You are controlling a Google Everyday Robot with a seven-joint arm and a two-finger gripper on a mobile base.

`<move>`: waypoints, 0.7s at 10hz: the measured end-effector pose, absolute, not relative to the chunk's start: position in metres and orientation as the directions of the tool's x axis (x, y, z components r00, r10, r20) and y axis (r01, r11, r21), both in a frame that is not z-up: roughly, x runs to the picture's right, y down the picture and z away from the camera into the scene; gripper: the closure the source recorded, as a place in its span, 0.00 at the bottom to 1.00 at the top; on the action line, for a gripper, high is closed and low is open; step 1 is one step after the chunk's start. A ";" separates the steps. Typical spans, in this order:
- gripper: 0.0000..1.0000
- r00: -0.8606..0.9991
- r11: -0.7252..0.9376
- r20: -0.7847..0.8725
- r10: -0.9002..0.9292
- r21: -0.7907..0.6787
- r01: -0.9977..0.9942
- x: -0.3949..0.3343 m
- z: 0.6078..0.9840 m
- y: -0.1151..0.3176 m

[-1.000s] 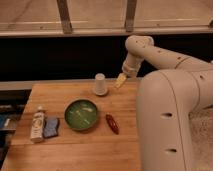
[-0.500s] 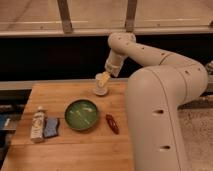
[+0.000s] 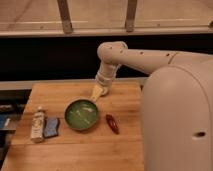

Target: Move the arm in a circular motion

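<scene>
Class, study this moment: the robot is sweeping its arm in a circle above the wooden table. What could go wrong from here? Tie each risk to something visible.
1. The gripper hangs well above the far rim of the green bowl; a low sweep could clip and shove it.
2. The red pepper-like item lies beside the bowl and might get knocked off the table.
3. A wider circle could tip the bottle near the table's edge.

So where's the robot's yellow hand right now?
The gripper hovers over the wooden table's middle, above the green bowl's far right rim, centre of the camera view.
</scene>
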State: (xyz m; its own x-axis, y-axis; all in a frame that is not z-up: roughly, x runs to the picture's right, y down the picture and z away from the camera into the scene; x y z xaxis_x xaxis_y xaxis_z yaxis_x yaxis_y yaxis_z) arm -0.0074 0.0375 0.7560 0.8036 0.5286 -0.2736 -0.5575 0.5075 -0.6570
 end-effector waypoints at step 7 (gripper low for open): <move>0.20 0.559 0.349 -0.511 0.653 -0.451 -0.821 0.165 0.737 0.063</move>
State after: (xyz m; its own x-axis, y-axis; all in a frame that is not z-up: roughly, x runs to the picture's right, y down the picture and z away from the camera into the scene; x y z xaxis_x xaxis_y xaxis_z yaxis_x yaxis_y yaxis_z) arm 0.1650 0.0627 0.7371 0.5590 0.6527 -0.5114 -0.8210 0.3494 -0.4515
